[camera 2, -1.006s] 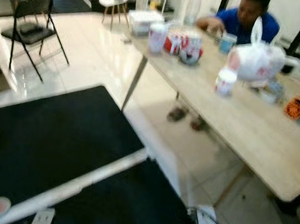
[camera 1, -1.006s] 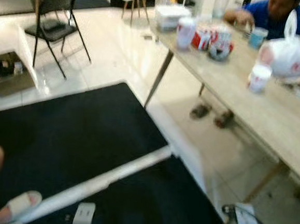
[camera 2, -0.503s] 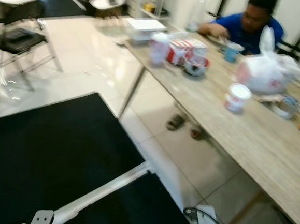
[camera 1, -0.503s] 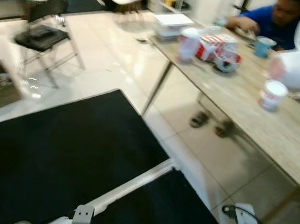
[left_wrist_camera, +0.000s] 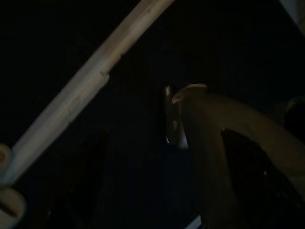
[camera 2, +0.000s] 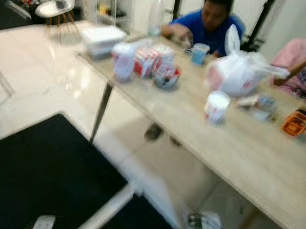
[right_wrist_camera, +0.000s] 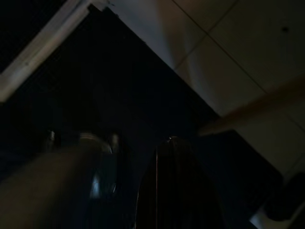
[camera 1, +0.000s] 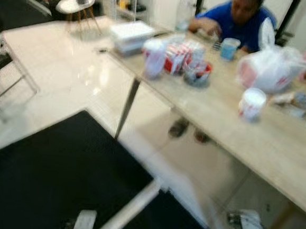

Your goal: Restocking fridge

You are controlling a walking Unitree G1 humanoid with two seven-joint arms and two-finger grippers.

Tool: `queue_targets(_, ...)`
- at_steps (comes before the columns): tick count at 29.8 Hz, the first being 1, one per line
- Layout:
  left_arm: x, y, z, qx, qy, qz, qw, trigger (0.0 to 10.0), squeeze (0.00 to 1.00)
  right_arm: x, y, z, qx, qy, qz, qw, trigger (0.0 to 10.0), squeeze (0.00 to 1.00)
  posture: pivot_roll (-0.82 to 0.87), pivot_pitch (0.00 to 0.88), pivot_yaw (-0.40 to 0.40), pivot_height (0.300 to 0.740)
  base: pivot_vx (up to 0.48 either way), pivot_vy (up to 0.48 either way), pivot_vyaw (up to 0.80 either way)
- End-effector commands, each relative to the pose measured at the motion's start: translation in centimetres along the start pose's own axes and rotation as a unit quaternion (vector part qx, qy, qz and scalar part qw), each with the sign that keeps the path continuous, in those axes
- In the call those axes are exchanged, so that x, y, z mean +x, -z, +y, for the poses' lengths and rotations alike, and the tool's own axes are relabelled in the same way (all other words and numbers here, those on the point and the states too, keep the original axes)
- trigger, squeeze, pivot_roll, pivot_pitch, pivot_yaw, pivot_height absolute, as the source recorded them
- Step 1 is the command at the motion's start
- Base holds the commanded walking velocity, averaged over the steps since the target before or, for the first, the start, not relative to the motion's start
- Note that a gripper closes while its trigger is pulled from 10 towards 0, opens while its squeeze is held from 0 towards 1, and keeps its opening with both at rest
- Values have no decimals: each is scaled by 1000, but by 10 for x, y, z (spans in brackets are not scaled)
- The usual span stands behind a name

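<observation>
Fridge unseen; blurred table [camera 2: 256,154] edge runs beside open tiled floor [camera 1: 55,75].

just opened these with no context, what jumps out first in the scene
A long pale wooden table runs across the right side, cluttered with a white plastic bag, a white cup and red-and-white food boxes. A person in a blue shirt sits at its far end. A black mat covers the floor nearest the robot.
</observation>
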State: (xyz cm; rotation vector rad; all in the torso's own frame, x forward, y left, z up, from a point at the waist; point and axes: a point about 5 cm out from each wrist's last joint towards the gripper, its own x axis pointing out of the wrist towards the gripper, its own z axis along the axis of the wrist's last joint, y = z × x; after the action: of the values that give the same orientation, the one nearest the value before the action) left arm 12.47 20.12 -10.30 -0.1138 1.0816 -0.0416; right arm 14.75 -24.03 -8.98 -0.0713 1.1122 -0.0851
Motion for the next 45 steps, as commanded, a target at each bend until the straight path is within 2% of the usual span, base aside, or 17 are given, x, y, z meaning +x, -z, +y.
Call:
queue_targets(1,0,6,-3,3,3,12,1000,10000,0,-1,-2,-5,0,8,-3,1000,10000,0,-12,0,-5,740,364,0,0)
queue_targets(11,0,6,-3,3,-6,10,1000,10000,0,0,-1,-3,0,-1,5,1000,10000,0,-10,0,-6,740,327,0,-578)
queue_targets(28,0,5,-1,22,-12,14,1000,10000,0,0,2,-1,-5,-3,17,1000,10000,0,-11,0,2,740,0,0,-708)
queue_targets(45,1,-3,1,34,-15,7,999,10000,0,0,-3,-3,10,13,14,1000,10000,0,-12,0,10,740,0,0,-694)
